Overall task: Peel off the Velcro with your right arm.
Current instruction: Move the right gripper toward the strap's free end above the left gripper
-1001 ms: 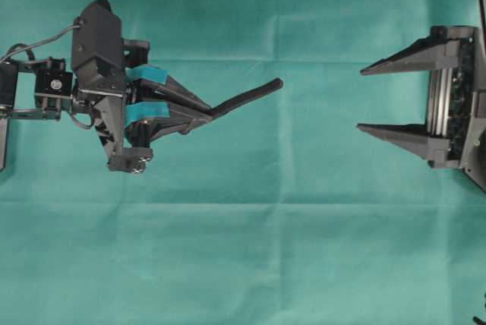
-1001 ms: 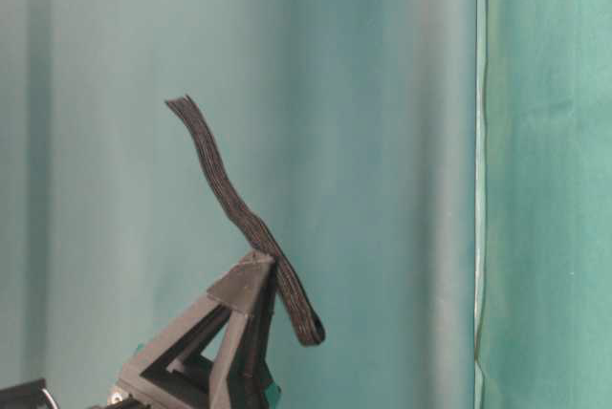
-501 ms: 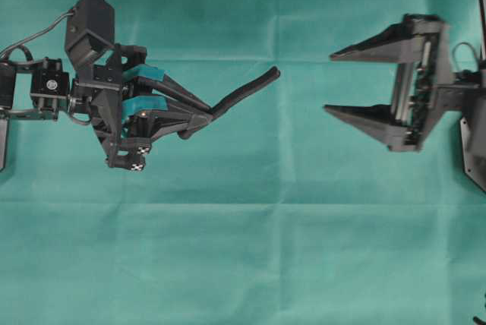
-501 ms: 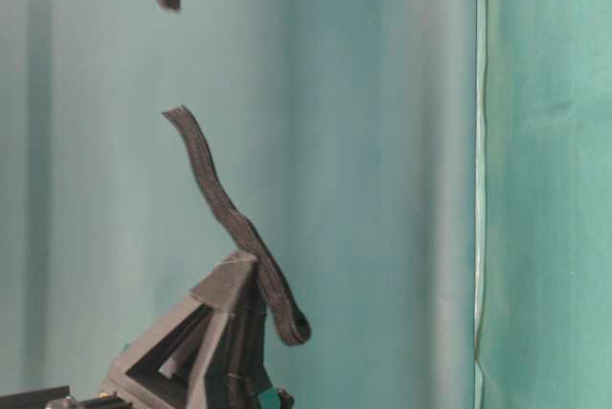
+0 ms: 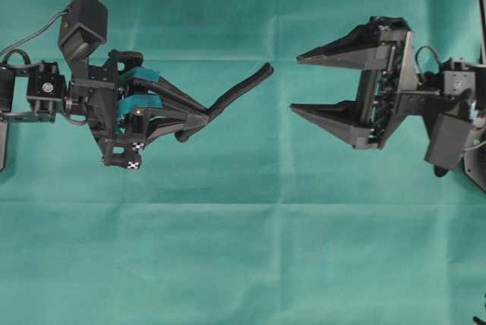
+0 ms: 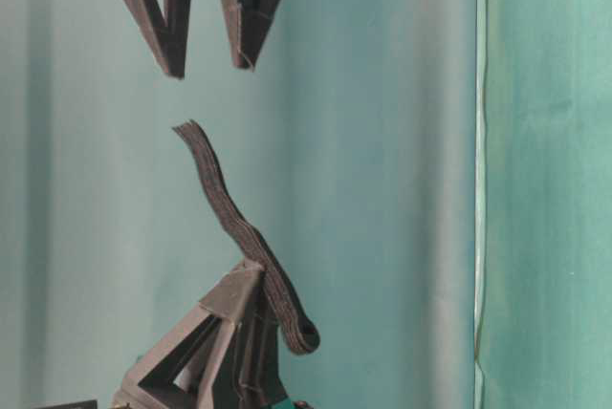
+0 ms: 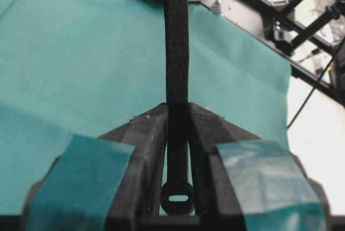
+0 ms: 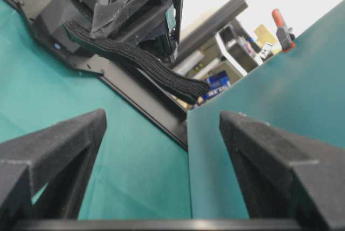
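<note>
The Velcro (image 5: pixel 237 91) is a thin black strip held above the green cloth, its free end pointing to the right. My left gripper (image 5: pixel 205 116), with teal pads, is shut on the Velcro near its knobbed end (image 7: pixel 177 197). The strip runs up between the fingers in the left wrist view (image 7: pixel 176 53) and curves upward at table level (image 6: pixel 225 208). My right gripper (image 5: pixel 298 83), all black, is open and empty, its fingertips (image 6: pixel 177 67) a short gap from the strip's free end. In the right wrist view the Velcro (image 8: pixel 140 63) lies ahead of the open gripper (image 8: pixel 161 120).
A green cloth (image 5: pixel 243 249) covers the table. A green backdrop panel (image 6: pixel 545 180) stands at the table's edge. Dark frame rails and clutter (image 8: pixel 226 42) lie beyond the cloth.
My right gripper has moved left toward the Velcro's free end, staying open. My left gripper has tilted slightly and still holds the strip.
</note>
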{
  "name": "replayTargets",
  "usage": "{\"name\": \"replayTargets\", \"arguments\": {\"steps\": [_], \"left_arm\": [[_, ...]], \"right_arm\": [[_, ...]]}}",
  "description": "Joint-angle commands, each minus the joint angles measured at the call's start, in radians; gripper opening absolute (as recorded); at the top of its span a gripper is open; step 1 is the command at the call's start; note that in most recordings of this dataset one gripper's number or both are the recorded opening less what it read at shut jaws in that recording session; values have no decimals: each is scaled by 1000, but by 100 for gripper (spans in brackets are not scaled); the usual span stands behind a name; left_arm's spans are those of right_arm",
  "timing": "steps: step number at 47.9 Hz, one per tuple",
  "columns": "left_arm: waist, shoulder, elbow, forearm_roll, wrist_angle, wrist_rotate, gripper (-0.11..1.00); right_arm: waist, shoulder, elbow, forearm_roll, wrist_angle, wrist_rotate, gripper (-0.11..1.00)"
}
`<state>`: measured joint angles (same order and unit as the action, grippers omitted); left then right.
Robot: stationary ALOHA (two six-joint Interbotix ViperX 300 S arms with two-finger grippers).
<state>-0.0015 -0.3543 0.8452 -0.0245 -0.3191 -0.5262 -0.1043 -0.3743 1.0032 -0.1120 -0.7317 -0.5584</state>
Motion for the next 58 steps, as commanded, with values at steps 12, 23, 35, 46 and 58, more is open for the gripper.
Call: {"name": "replayTargets", "arguments": {"steps": [12, 23, 35, 46, 58], "left_arm": [[-3, -15, -11, 0, -20, -2, 10], [-3, -15, -9, -2, -20, -2, 10], [-3, -15, -8, -2, -20, -2, 10], [-3, -15, -9, -2, -20, -2, 10], [-3, -15, -5, -2, -20, -2, 10]], "right_arm": [[-3, 58, -54, 3, -44, -26, 62], [-3, 83, -60, 2, -75, -31, 62], [-5, 94, -60, 2, -101, -32, 62], [-3, 109, -71, 0, -103, -34, 62], [-3, 110, -72, 0, -103, -66, 61]]}}
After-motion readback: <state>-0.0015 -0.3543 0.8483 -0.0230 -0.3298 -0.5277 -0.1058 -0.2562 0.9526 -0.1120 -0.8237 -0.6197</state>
